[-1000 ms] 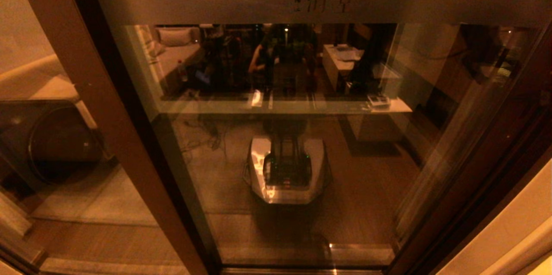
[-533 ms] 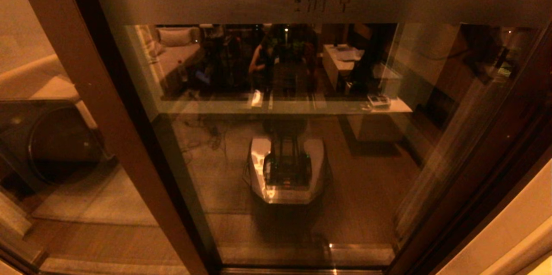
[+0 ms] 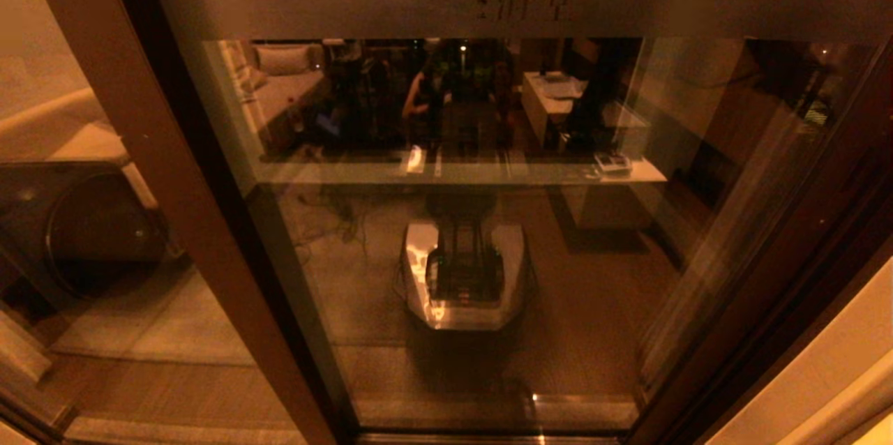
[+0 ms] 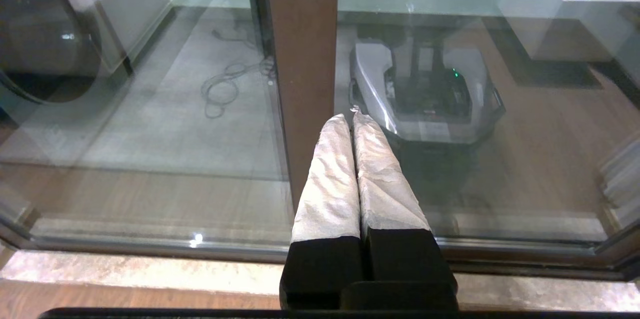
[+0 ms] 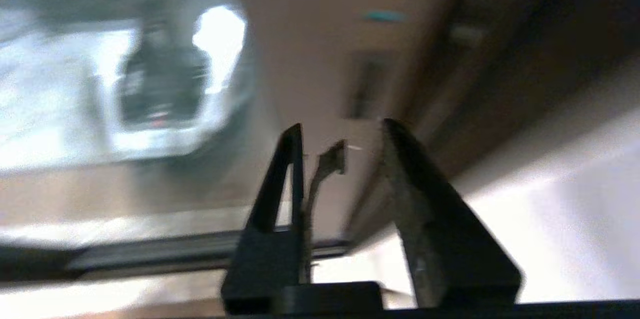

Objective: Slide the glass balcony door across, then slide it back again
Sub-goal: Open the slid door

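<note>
Tall glass balcony door (image 3: 488, 236) with dark brown frame fills head view, right stile at jamb. Right gripper (image 5: 342, 131) fingers apart, near stile's slot handle (image 5: 362, 86), not touching. Left gripper (image 4: 352, 119) fingers pressed together, idle before lighter brown post (image 4: 302, 59).

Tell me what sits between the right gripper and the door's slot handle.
Nothing: in the right wrist view the right gripper, jaws open, faces the slot handle in the glass balcony door's stile across a bare gap.

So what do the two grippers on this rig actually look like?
The left gripper has two long tapering fingers wrapped in crinkled silvery-white covering, on black bases. The right gripper has bare black wedge-shaped fingers, one an open triangular frame. No markings show on either gripper.
</note>
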Motion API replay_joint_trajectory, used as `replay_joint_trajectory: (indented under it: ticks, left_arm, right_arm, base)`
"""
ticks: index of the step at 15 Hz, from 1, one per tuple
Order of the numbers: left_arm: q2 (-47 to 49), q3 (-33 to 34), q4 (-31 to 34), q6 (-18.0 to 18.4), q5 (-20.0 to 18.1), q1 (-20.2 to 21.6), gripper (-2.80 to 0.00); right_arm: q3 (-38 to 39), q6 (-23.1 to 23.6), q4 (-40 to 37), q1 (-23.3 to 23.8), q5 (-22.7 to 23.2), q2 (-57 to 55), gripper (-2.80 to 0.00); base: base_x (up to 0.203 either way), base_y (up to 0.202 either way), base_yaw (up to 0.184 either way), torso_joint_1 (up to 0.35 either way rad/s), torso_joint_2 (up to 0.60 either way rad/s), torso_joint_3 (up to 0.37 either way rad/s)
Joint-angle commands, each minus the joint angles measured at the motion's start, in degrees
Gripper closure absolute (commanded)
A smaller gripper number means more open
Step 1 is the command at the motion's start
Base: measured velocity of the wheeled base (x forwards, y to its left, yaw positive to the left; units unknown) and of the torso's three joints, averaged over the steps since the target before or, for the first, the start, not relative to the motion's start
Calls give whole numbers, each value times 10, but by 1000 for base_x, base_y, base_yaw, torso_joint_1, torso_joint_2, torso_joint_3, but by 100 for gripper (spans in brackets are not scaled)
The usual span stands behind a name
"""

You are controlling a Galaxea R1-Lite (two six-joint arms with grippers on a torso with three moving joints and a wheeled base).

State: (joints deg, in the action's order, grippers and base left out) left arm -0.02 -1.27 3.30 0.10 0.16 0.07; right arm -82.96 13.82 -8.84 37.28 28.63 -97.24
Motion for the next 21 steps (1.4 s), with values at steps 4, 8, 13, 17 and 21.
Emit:
replay_joint_trajectory:
  ticks: [4, 8, 13, 17, 21]
  left_arm:
    - [-1, 0, 0, 0, 0, 0, 0]
    - [-1, 0, 0, 0, 0, 0, 0]
    - [-1, 0, 0, 0, 0, 0, 0]
    - [-1, 0, 0, 0, 0, 0, 0]
    - [-1, 0, 0, 0, 0, 0, 0]
  right_arm:
    - [18, 0, 49, -6, -82, -1, 0]
    - [25, -6, 91, -28, -110, -30, 0]
    - [19, -16, 145, -35, -135, -65, 0]
    - [18, -23, 164, -36, -134, -76, 0]
    - [16, -27, 205, -35, -135, -96, 0]
  base:
    - [0, 0, 0, 0, 0, 0]
    - [0, 0, 0, 0, 0, 0]
    - [0, 0, 0, 0, 0, 0]
    - [0, 0, 0, 0, 0, 0]
    - [0, 0, 0, 0, 0, 0]
